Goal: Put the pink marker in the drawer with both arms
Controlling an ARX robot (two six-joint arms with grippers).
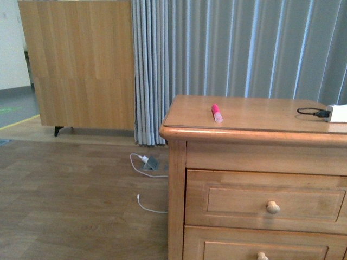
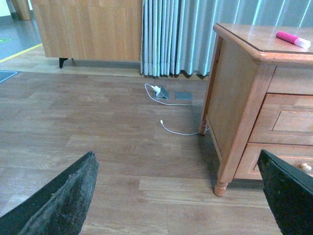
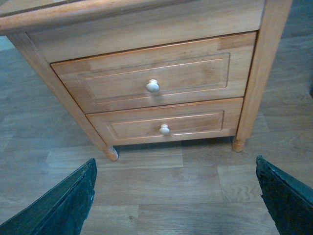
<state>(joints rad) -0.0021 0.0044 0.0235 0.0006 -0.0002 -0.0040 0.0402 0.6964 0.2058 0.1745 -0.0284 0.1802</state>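
We see the cylindrical pink marker (image 1: 217,113) on the smooth wooden nightstand (image 1: 260,115), well apart from our left tool (image 2: 176,155) and right tool (image 3: 175,160), both spread wide and empty.

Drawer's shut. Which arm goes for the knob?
Right, probably. The right gripper, open, squarely faces the drawer front, with its knob roughly centred ahead. The left gripper, open, sees the dresser from its side corner, with the pink marker on top in view.
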